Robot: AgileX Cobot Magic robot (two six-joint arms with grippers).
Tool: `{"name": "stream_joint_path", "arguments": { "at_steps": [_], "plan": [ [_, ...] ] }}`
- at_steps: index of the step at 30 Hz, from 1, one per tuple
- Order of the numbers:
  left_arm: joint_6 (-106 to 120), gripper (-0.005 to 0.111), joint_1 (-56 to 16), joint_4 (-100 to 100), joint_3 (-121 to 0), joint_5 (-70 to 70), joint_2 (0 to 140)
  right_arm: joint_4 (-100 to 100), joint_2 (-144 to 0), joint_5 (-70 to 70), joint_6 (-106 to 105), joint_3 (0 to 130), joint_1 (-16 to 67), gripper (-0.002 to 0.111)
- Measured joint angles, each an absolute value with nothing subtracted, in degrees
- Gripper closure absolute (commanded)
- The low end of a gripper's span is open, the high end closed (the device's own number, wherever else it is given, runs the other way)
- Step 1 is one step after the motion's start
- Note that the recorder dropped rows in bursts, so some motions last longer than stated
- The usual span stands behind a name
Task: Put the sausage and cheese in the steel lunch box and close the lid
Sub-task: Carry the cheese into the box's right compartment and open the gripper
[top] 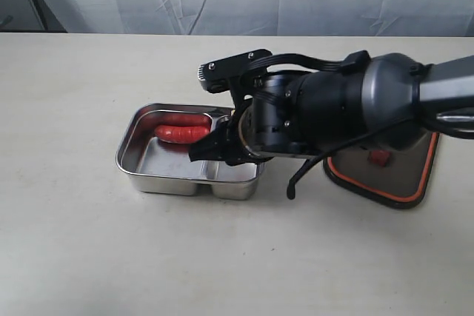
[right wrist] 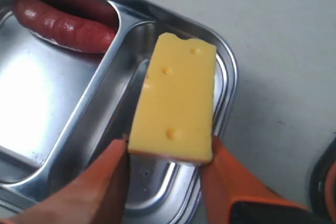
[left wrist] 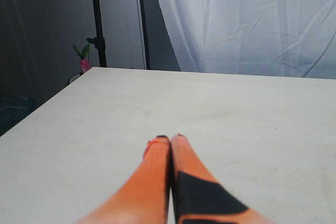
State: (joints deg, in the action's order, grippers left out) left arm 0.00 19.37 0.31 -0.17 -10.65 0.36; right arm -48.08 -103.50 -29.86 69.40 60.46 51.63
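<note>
The yellow, holed wedge of toy cheese [right wrist: 176,103] is held clamped in the right gripper [right wrist: 167,153] above the narrow compartment of the shiny steel lunch box [right wrist: 227,77], whose wide compartment holds the glossy red sausage [right wrist: 63,24]. Lowering and release are judged to be called for next, before the dark, orange-rimmed lid [top: 392,179] lying beside the box is fetched. The left gripper [left wrist: 170,139] is seen closed and empty.

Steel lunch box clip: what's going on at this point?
The right gripper holds the cheese over the narrow compartment of the steel lunch box, not yet released. The sausage already lies in the wide compartment. The lid lies on the table beside the box, so closing is not yet done. The left gripper is shut, with nothing in it, over the table.
</note>
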Motion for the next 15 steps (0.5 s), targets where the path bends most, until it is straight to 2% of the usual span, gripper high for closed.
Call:
{"name": "stream_joint_path", "arguments": {
  "at_steps": [5, 15],
  "plan": [
    [0.0, 0.107, 19.4, 0.3, -0.2, -10.7, 0.4, -48.0, -105.2, -27.7, 69.2, 60.5, 51.6, 0.106],
    [0.0, 0.107, 19.4, 0.3, -0.2, -10.7, 0.4, -47.8, -105.7, -27.8, 69.1, 60.6, 51.6, 0.062]
  ]
}}
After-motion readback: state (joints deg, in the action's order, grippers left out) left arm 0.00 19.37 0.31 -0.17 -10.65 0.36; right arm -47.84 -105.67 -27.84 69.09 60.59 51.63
